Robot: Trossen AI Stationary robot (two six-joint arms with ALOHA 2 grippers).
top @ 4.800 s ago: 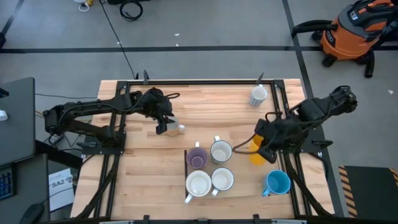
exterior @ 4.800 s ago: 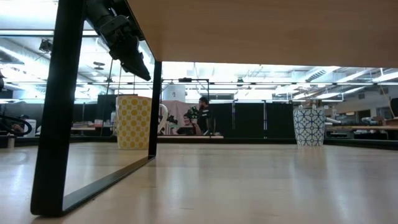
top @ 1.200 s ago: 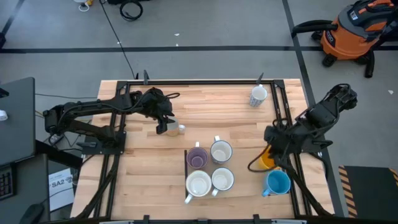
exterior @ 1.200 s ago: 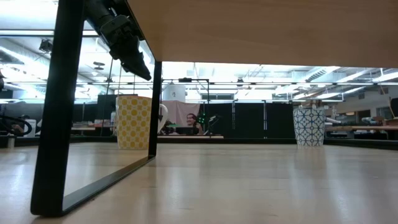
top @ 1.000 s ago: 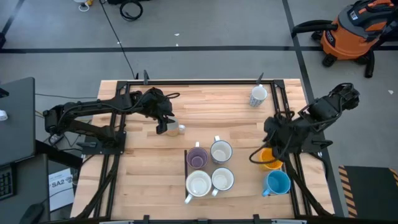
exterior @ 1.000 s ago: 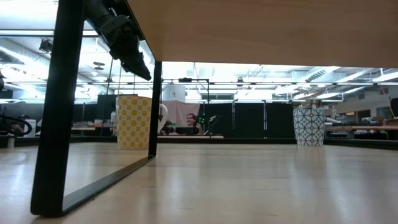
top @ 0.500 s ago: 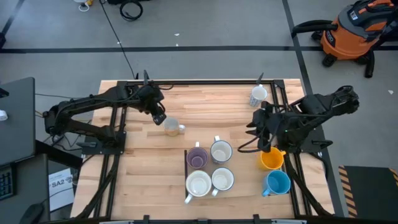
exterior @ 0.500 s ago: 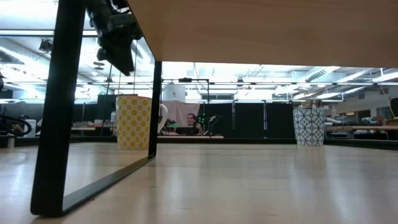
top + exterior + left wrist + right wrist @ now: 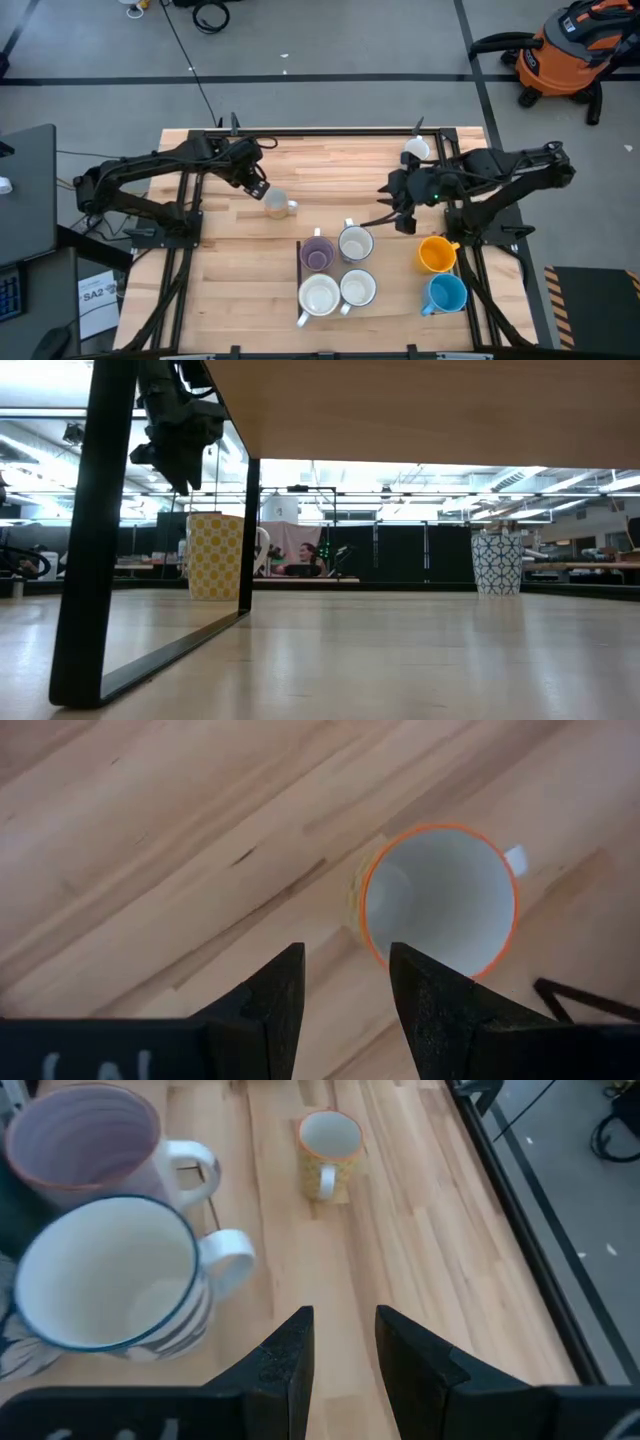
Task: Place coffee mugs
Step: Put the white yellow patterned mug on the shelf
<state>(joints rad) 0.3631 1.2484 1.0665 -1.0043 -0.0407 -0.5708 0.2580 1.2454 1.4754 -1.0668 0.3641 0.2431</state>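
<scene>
A cream-yellow mug with an orange rim (image 9: 277, 205) stands on its base on the wooden table, also seen in the left wrist view (image 9: 440, 900) and low view (image 9: 215, 555). My left gripper (image 9: 258, 188) hangs open just up and to the far left of it, fingers (image 9: 345, 960) empty. My right gripper (image 9: 402, 218) is open over the table's middle right, near the purple mug (image 9: 85, 1145) and a blue-rimmed white mug (image 9: 105, 1285). An orange mug (image 9: 437, 254) and a blue mug (image 9: 447, 293) stand at the right.
Two more white mugs (image 9: 320, 296) (image 9: 358, 288) complete the cluster with the purple mug. A thin black frame (image 9: 298, 265) stands at its left. A blue-patterned white mug (image 9: 415, 150) sits at the far right, partly under the right arm. Black rails (image 9: 185, 250) run along both sides.
My left gripper has moved off the cream-yellow mug toward the far left and rolled about its own axis; the mug stays standing. My right gripper has swung from the orange mug toward the table's left and far side, leaving that mug upright on the table.
</scene>
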